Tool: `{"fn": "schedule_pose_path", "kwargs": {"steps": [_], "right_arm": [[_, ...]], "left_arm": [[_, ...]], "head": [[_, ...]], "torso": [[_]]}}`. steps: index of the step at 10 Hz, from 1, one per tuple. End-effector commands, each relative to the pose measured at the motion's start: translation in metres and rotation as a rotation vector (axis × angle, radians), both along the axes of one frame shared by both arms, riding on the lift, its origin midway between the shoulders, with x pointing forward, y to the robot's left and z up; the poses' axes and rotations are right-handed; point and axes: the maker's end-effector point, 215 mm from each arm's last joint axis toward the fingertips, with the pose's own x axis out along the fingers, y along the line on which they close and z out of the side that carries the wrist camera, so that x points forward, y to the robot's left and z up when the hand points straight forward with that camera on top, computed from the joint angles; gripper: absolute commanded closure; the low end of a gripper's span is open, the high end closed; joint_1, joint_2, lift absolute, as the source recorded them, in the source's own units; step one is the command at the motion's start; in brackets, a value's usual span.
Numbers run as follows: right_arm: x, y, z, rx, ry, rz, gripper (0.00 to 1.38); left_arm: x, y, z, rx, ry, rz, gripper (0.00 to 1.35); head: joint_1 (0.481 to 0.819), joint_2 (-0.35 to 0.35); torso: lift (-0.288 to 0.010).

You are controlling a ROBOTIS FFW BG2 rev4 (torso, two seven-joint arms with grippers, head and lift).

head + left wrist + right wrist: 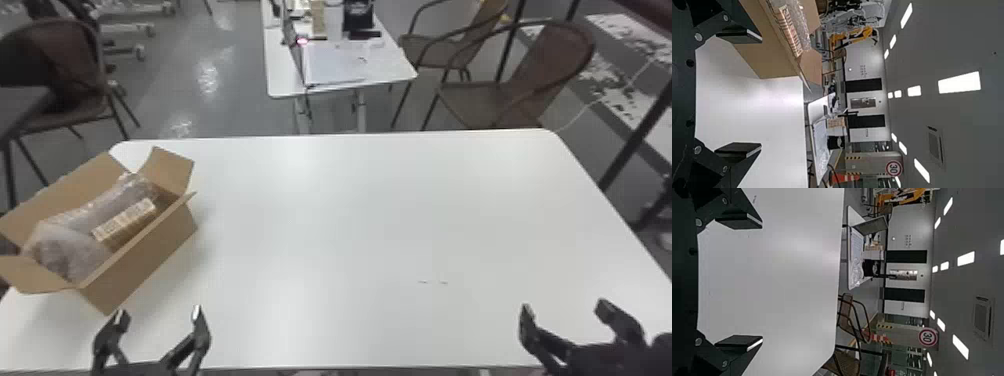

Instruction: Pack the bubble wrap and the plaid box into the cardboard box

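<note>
In the head view my left gripper stands open near the table's front edge, just right of the cardboard box. My right gripper is open over the table's front right, with nothing between its fingers. The box has its flaps spread; inside it lie the bubble wrap and the plaid box, side by side and touching. In the left wrist view, the left gripper has the cardboard box beyond it, with the plaid box showing over its edge. The right wrist view has the right gripper wide apart.
The white table spreads from the box to the right. Behind it stand a second table with items on it and brown chairs. Another chair is at the back left.
</note>
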Motion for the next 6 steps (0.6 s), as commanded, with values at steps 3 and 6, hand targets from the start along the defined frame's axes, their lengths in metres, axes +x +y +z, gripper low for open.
{"fn": "schedule_pose_path", "kwargs": {"steps": [3,6], "right_arm": [[0.0023,0.0011,0.0012,-0.005,-0.001,0.001,0.25],[0.0050,0.0029,0.0016,-0.004,0.001,0.008,0.25]], "left_arm": [[0.0012,-0.0048,-0.0005,-0.049,-0.006,0.042,0.32],[0.0037,-0.0051,-0.0008,-0.055,-0.005,0.048,0.32]], "head": [[0.695,0.066],[0.695,0.061]], "torso": [[-0.121],[-0.121]]}}
